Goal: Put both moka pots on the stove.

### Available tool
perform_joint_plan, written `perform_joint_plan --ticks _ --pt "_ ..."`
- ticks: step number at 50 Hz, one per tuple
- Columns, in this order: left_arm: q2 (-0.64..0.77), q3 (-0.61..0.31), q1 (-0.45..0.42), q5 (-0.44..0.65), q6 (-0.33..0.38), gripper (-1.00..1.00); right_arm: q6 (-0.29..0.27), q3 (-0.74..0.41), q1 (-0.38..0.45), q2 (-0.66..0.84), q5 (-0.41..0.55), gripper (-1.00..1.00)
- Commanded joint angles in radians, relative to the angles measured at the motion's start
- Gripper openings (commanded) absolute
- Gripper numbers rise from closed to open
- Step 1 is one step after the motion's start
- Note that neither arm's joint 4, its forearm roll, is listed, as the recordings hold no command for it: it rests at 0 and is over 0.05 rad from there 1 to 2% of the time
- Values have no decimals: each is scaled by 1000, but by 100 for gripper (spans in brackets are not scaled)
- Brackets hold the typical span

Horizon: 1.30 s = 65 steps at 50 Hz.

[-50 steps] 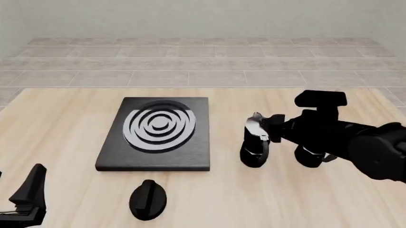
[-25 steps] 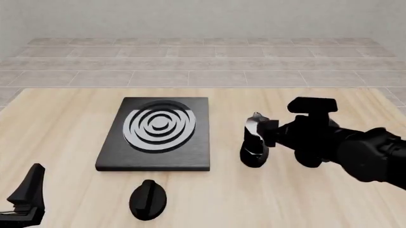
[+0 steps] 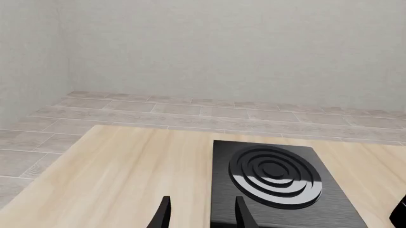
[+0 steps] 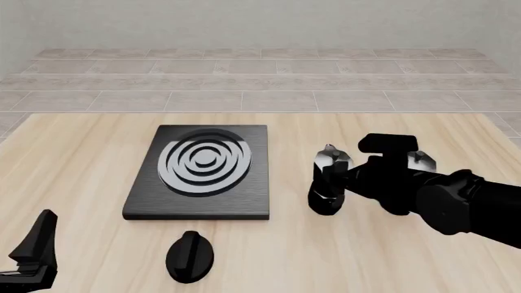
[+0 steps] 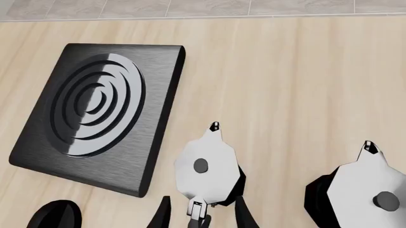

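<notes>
I see the nearer moka pot point(image 5: 206, 171) standing upright on the table point(image 4: 82, 159), just off the stove's right edge and not on it. The second moka pot point(image 5: 362, 187) stands further toward the table's right edge, mostly hidden behind my right arm in the front view. The stove point(image 4: 199, 174) lies left of the table's middle, its ring burner bare. My right gripper point(image 5: 198, 213) has its fingers spread either side of the nearer pot's handle; I think they are not yet pinching it, though the wrist view cuts them off. My left gripper point(image 3: 201, 213) hangs spread and empty above the table's near left corner. A black oval knob point(image 4: 190, 256) lies by the near edge, in front of the stove.
</notes>
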Motion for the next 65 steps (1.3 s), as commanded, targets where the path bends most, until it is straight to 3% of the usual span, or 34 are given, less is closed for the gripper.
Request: perform_joint_plan --ticks 1,39,40,43,45,46,65 --pt "1 -3 2 3 -2 100 10 12 9 40 -36 100" --pt "-4 -2 7 3 -6 100 29 52 35 83 -88 100" --pt "-4 -2 7 3 -6 100 -4 50 8 74 -87 -100" --pt "-2 -2 7 1 -7 100 -53 46 -14 55 -80 -100" --pt "-1 -2 7 1 -7 100 -50 45 -3 55 -80 -100" --pt "-1 -2 7 1 -7 100 -80 45 -8 44 -78 -100" --pt "1 -2 7 0 -7 100 -156 29 27 -20 -78 -100"
